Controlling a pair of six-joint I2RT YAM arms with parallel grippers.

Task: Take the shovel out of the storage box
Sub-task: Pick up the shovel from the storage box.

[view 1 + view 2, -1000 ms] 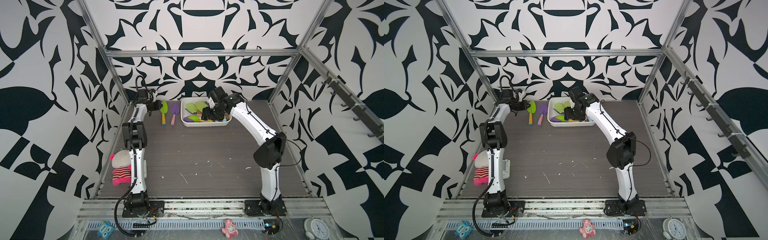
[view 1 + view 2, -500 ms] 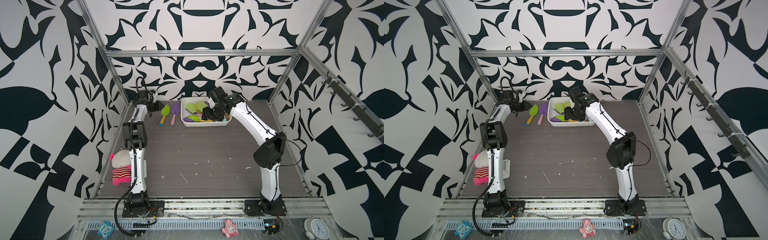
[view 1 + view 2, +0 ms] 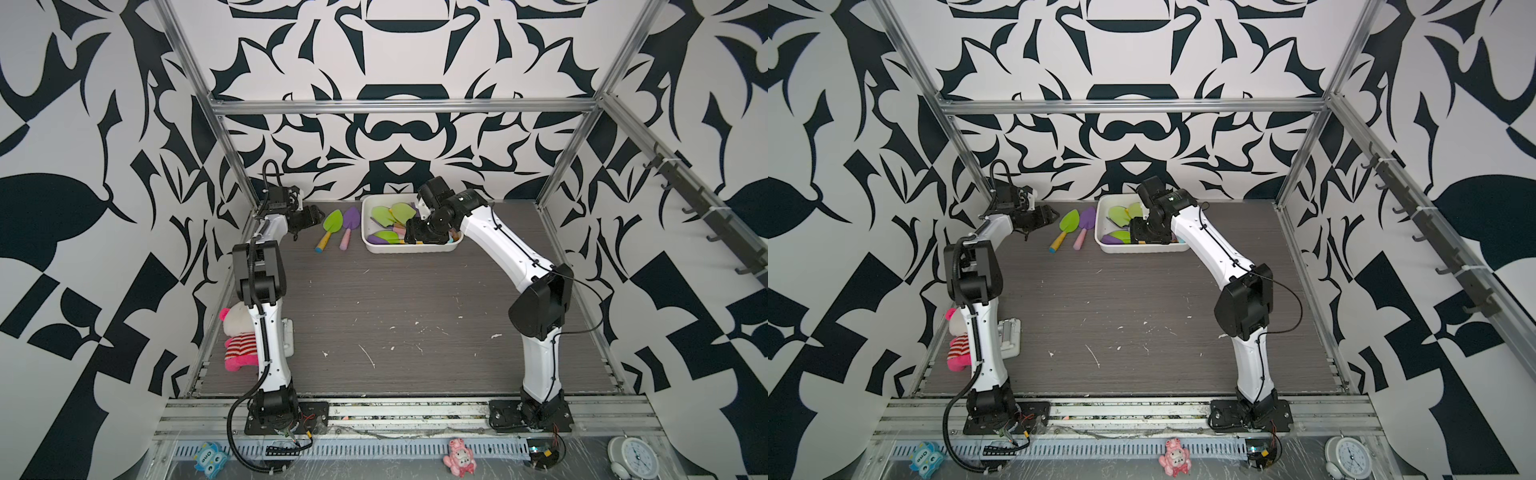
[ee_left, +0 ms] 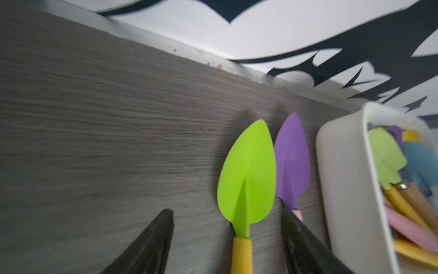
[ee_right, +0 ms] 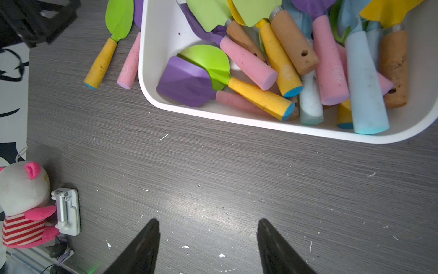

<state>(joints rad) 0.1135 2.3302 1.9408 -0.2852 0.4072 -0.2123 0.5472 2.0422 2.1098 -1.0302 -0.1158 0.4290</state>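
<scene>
Pink plush bear [image 3: 239,332], white holder [image 5: 67,211], alarm clock [image 3: 633,459], pig figurine [image 3: 458,457]

Smooth white plastic storage box [image 5: 237,119], matt wood-grain tabletop [image 5: 213,178]

The storage box [image 3: 409,249] is white, and the shovels [image 5: 187,83] in it are green, purple, yellow and blue with pink, yellow, brown and blue handles. Left of it in a top view lie a green shovel [image 3: 333,220] with a yellow handle and a purple shovel [image 3: 352,217] with a pink handle. The table [image 3: 415,299] is grey with thin lines, the walls [image 3: 83,124] have big black and white shapes, and the soft toy [image 3: 239,345] at the left is pink, white and striped red.
</scene>
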